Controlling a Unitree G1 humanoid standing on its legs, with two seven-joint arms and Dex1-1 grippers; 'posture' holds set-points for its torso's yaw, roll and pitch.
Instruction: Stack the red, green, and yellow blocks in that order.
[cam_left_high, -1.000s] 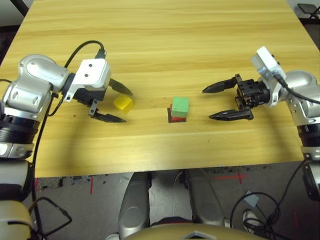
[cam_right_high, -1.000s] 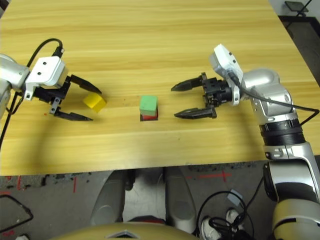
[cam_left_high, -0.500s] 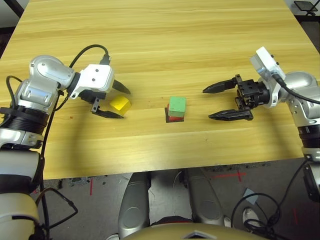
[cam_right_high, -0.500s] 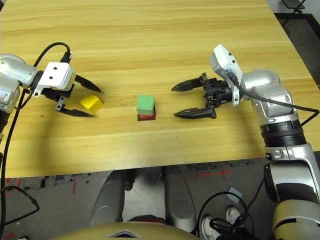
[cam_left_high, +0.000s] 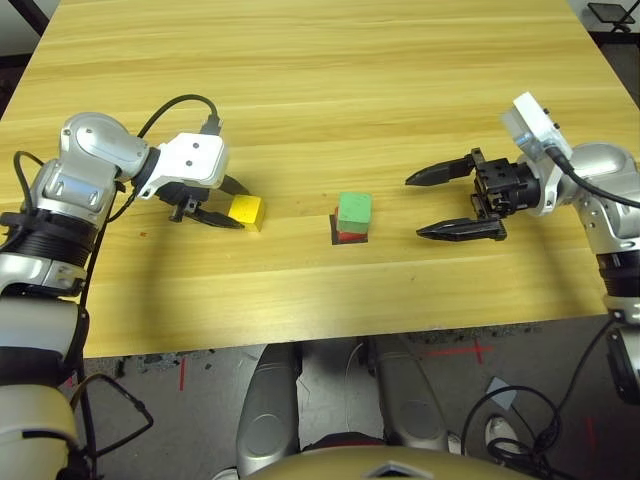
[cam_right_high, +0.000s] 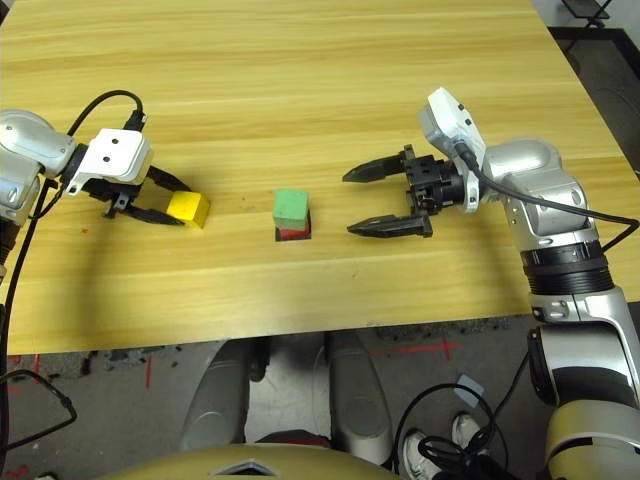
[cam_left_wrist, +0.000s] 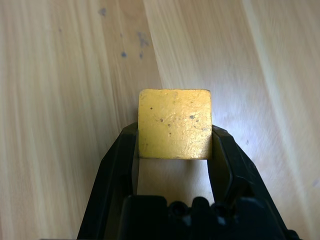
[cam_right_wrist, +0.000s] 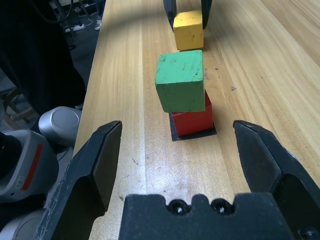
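Left gripper (cam_left_wrist: 174, 150) is clamping the yellow block (cam_left_high: 246, 210), at 9 o'clock of the green block (cam_left_high: 355, 209), which is sitting on the red block (cam_right_wrist: 192, 118); right gripper (cam_left_high: 432, 205) is gaping at 3 o'clock.

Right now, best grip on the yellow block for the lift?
Take the yellow block by its two opposite side faces, coming in slanted down from the robot's left, as the left gripper already does. It is a plain cube flat on the table, so parallel faces suit the jaws; its top and far side stay free.

Bright, even overhead light; soft shadows fall under both arms onto the bench (cam_left_high: 330, 90). Left wrist view looks washed out and slightly soft.
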